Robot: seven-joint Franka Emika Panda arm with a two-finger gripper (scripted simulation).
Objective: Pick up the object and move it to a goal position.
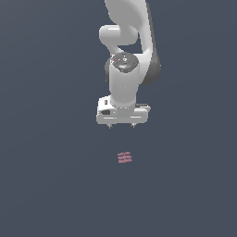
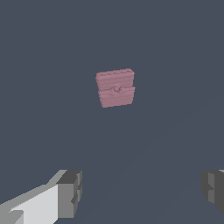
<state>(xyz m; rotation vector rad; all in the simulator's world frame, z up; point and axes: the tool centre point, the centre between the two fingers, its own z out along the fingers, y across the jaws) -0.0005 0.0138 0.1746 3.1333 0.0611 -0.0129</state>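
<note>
The object [image 1: 124, 157] is a small pinkish-maroon blocky piece that shows as short stripes on the dark grey floor in the exterior view. In the wrist view the object [image 2: 115, 87] shows as a ridged block with a notch across its middle. My gripper [image 1: 121, 126] hangs above the object and a little further back, not touching it. Its two fingers [image 2: 69, 194] stand wide apart, open and empty, with the object ahead of the gap between them.
The white arm [image 1: 127, 41] rises behind the gripper at the top of the exterior view. The dark grey floor [image 1: 55, 185] spreads flat all around the object.
</note>
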